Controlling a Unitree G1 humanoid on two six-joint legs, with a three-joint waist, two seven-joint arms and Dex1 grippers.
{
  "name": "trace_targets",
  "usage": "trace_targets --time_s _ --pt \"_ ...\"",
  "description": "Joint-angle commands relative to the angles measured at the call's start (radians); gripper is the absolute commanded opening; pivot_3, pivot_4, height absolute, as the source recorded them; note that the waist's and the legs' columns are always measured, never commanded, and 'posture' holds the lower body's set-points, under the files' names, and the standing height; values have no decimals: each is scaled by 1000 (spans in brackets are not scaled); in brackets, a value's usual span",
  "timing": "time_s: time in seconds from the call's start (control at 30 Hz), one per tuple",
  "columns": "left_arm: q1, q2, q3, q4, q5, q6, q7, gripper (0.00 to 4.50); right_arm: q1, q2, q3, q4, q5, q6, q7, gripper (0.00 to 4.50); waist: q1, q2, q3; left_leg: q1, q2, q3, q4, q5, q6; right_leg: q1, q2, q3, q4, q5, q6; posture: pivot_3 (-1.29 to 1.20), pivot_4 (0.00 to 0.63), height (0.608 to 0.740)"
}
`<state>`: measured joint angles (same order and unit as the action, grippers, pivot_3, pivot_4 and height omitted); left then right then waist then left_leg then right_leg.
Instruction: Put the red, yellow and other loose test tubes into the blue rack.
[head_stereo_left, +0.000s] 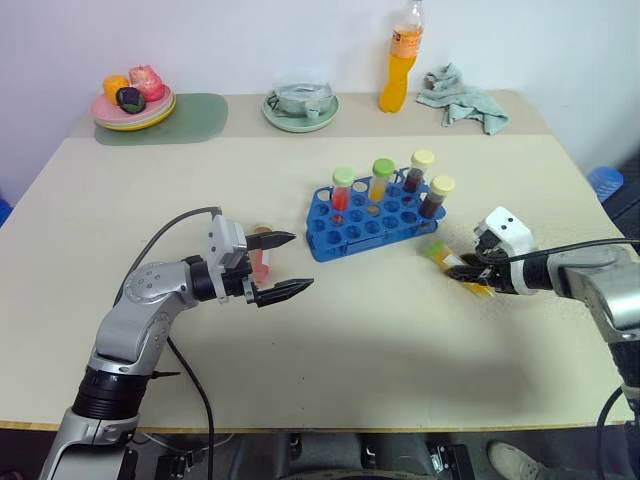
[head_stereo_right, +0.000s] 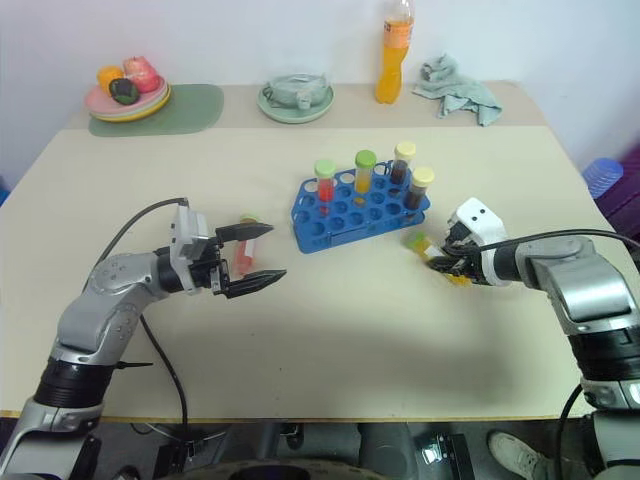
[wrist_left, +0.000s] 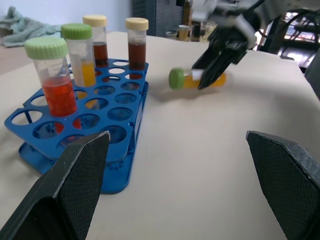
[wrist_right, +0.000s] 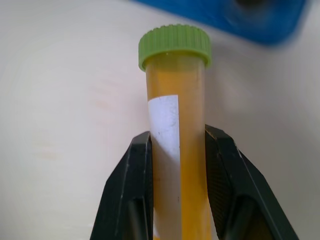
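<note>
The blue rack stands at mid-table and holds several upright tubes: a red one with a green cap, a yellow one with a green cap, and two dark ones with cream caps. Right of the rack, my right gripper is shut on a yellow test tube with a green cap, held nearly flat just over the table. My left gripper stands open to the left of the rack. A red test tube lies on the table just behind its fingers.
Along the far edge stand an orange-drink bottle, a crumpled grey cloth, a green dish, and a plate of toy food on a green mat. A blue object sits past the right edge.
</note>
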<state>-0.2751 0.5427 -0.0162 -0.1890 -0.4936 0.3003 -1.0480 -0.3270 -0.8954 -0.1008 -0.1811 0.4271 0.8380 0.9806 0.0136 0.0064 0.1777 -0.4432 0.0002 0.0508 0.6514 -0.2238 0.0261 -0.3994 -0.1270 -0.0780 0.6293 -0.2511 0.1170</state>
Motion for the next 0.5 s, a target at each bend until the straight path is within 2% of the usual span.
trace_targets --time_s 0.03,0.13,0.2,0.37,0.5 --pt "1 0 20 -15 -23 0 2 4500 20 117 -122 -143 134 -151 22 776 -3 0 0 0 1 0 0 0 0 0 1 0 0 0 0 0 150 740" --pt "-4 -11 34 -4 -29 -3 18 4500 -28 316 -153 -99 200 -270 -42 776 -3 -1 0 1 2 0 0 0 0 1 2 0 0 0 0 0 150 740" --pt "-7 -19 44 6 -29 -7 31 4500 -49 395 -150 -64 206 -335 -58 776 -1 -1 0 1 2 0 1 0 -1 1 2 0 0 0 0 0 150 740" --pt "-17 -41 64 13 -43 2 71 4500 -75 609 -86 67 84 -639 -153 776 -2 -2 0 1 2 -1 1 0 -1 1 2 0 0 0 0 0 150 740" --pt "-32 -61 70 10 -47 9 106 4500 -86 715 -67 250 -36 -923 -217 776 -3 -1 0 1 1 0 1 1 -1 1 3 0 1 0 0 0 150 740"
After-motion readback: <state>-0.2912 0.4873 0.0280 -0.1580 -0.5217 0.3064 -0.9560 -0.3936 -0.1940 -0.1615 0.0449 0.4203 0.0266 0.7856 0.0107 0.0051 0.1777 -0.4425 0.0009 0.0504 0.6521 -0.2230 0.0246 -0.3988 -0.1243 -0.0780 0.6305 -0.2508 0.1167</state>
